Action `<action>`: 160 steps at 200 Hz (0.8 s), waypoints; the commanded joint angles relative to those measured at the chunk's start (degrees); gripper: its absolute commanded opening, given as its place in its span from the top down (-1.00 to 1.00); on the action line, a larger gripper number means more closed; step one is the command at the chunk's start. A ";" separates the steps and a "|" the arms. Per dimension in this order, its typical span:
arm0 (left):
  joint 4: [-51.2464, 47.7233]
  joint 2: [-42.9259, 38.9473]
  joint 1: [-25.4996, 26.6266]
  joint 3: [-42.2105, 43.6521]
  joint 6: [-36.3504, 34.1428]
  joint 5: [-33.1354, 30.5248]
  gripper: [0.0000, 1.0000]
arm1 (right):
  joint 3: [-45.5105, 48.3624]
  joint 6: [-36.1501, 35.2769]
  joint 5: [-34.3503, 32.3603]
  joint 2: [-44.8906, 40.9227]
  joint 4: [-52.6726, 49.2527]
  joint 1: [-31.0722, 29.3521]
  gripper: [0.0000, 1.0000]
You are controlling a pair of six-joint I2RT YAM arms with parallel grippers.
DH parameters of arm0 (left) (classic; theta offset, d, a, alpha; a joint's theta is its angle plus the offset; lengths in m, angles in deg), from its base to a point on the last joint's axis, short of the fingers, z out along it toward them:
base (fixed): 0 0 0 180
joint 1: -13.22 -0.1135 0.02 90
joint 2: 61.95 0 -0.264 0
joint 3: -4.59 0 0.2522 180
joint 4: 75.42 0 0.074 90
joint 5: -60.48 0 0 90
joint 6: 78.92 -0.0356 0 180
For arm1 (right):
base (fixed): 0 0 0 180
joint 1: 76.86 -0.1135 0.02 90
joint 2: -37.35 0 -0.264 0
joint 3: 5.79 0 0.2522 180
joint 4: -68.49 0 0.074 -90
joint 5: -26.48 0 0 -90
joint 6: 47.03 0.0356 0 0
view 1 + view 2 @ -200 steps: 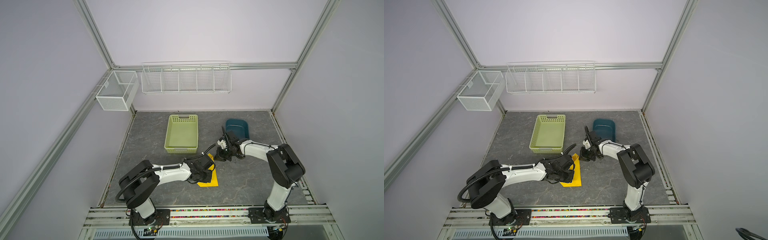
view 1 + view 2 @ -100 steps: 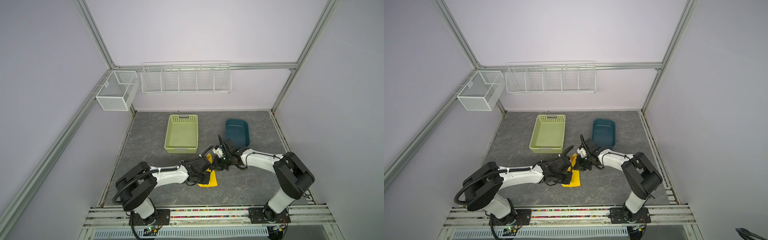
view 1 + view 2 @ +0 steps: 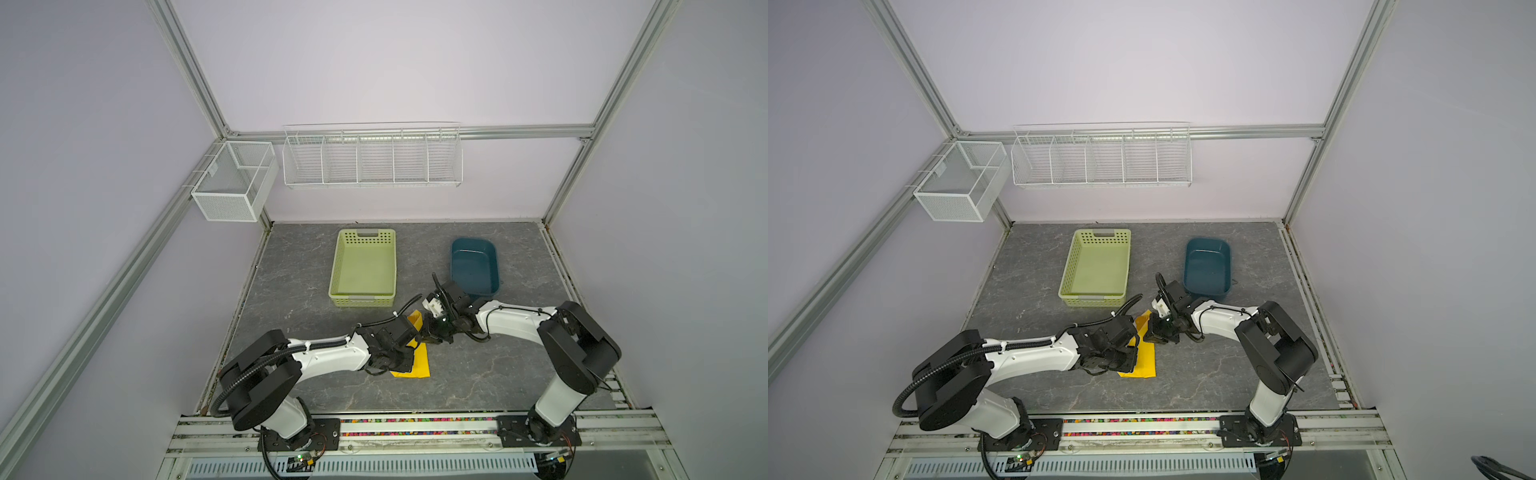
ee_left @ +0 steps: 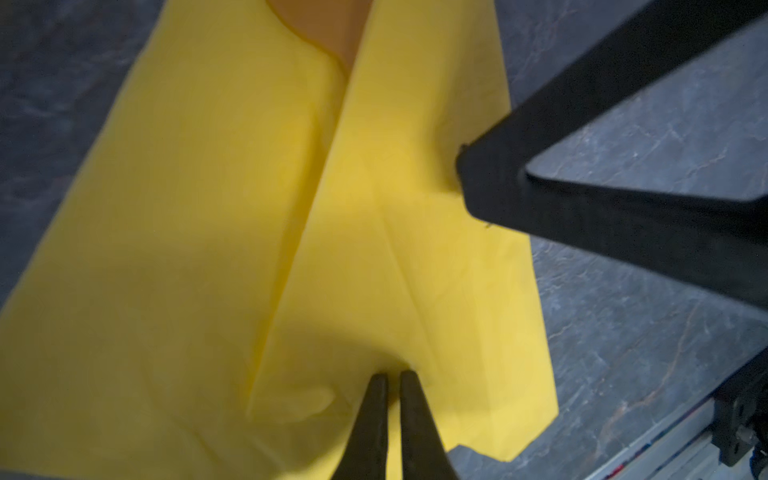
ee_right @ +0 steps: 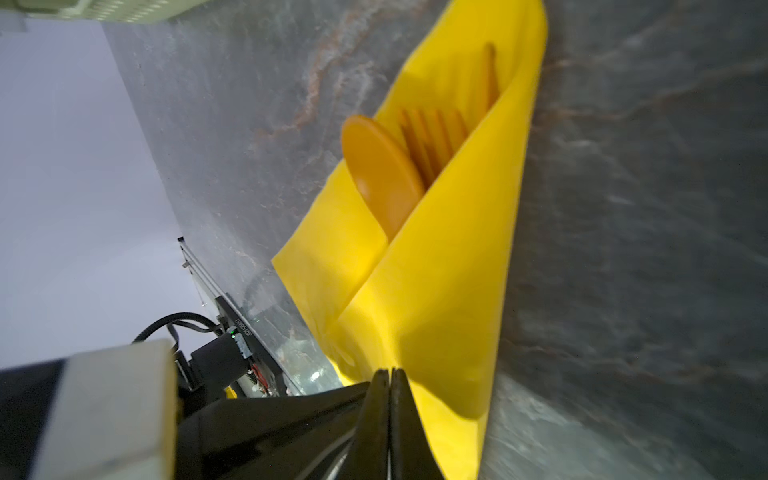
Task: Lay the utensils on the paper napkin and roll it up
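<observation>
Utensils (image 5: pixel 384 168): fork tines (image 5: pixel 432 137) and spoon bowl in rt wrist view; rt jaws pinch napkin (image 5: pixel 449 291), left jaws barely parted.

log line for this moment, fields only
paper napkin: folded over utensils | right end effector: shut on napkin edge | left end effector: tips at napkin, narrow gap

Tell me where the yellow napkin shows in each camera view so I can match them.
In a top view: paper napkin low centre, between the two arms.
In a top view: paper napkin low centre too.
Left wrist: paper napkin fills most of the picture.
Right wrist: folded napkin runs through the middle, utensils inside.
Shared landmark: right gripper, jaws shut, at the napkin's edge in all four.
</observation>
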 commanded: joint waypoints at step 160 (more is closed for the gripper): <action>-1.49 1.83 0.15 1.68 4.39 -2.17 0.78 | 3.31 -0.55 4.25 -4.91 -1.11 -1.56 0.87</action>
